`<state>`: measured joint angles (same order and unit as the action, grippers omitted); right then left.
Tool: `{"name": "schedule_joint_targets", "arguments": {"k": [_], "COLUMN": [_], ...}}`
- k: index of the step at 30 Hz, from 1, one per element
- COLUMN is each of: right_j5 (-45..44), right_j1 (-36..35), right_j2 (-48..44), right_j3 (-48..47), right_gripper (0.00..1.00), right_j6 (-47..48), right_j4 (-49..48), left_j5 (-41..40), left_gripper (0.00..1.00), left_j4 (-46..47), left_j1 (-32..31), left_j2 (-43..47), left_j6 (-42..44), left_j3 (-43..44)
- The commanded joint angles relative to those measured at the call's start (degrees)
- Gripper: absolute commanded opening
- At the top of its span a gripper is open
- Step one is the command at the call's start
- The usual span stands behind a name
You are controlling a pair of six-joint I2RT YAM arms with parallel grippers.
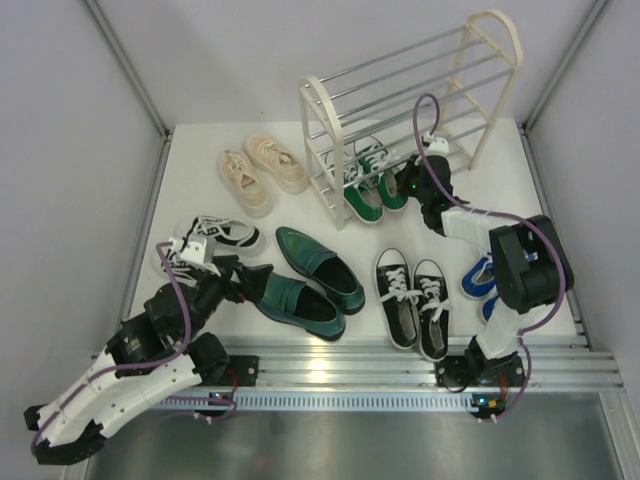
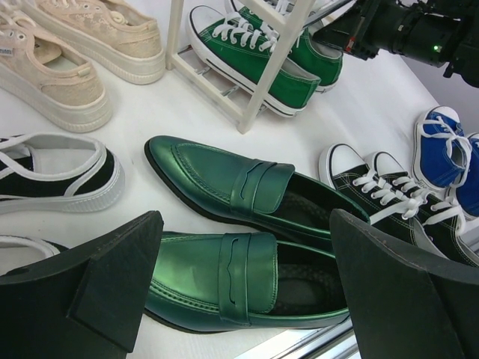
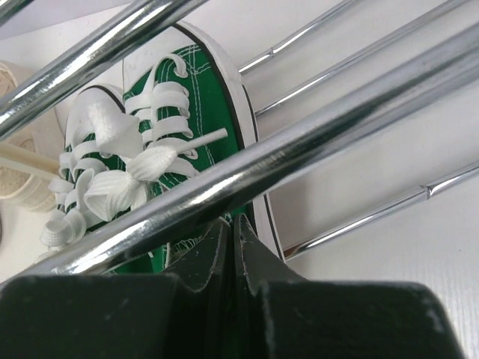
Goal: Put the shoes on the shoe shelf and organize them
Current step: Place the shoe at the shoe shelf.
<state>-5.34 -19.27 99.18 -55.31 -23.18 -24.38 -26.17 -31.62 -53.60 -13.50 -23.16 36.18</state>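
Left wrist view: my left fingers [image 2: 97, 299] are spread wide and hold nothing. The nearer green loafer [image 2: 224, 288] lies on the counter [image 2: 150, 120] just beyond them. My right fingers [image 3: 233, 254] are pressed together at the shelf [image 1: 318, 120], close above the green sneakers [image 3: 194, 97] on its lowest rods.

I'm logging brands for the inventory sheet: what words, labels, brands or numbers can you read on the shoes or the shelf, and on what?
No text can be read in any view.
cream sneaker: small dark tab on its side, too blurred to read.
green loafers, green canvas sneakers, black canvas sneakers, blue canvas sneakers, striped sneakers, shoe shelf: no markings visible.
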Motion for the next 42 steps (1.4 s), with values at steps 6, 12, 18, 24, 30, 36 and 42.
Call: {"name": "schedule_joint_targets", "arguments": {"k": [6, 12, 18, 24, 30, 36, 42], "right_j5": [1.74, 4.02, 2.19, 1.39, 3.93, 7.54, 17.35], "right_j1": [-1.3, -1.12, -1.12, -0.07, 0.28, 0.28, 1.51], "right_j2": [2.42, 3.39, 1.55, 0.41, -2.92, -12.05, -24.78], "right_j3": [-4.72, -4.19, -2.53, -2.7, -0.24, 4.67, 8.46], "right_gripper": [0.0, 0.08, 0.13, 0.15, 0.35, 0.58, 0.73], "right_j6": [0.49, 2.79, 4.98, 6.39, 7.79, 12.89, 27.44], "right_j4": [-7.43, -7.17, -7.17, -6.47, -7.78, -5.24, 10.8], "left_j5": [0.69, 0.95, 1.3, 1.65, 1.83, 1.65, -0.1], "left_gripper": [0.98, 0.98, 0.98, 0.98, 0.98, 0.98, 0.98], "left_j4": [1.12, 1.03, 1.21, 1.38, 1.38, 1.56, 1.56], "left_j1": [0.17, 0.17, 0.17, 0.17, 0.17, 0.17, 0.17], "left_j2": [-0.3, -0.48, -0.48, -0.39, -0.48, -0.91, -3.02], "left_j6": [1.18, 1.27, 1.45, 1.45, 1.45, 1.19, -3.71], "left_j3": [-0.24, -0.24, -0.24, -0.24, -0.24, -0.33, -0.15]}}
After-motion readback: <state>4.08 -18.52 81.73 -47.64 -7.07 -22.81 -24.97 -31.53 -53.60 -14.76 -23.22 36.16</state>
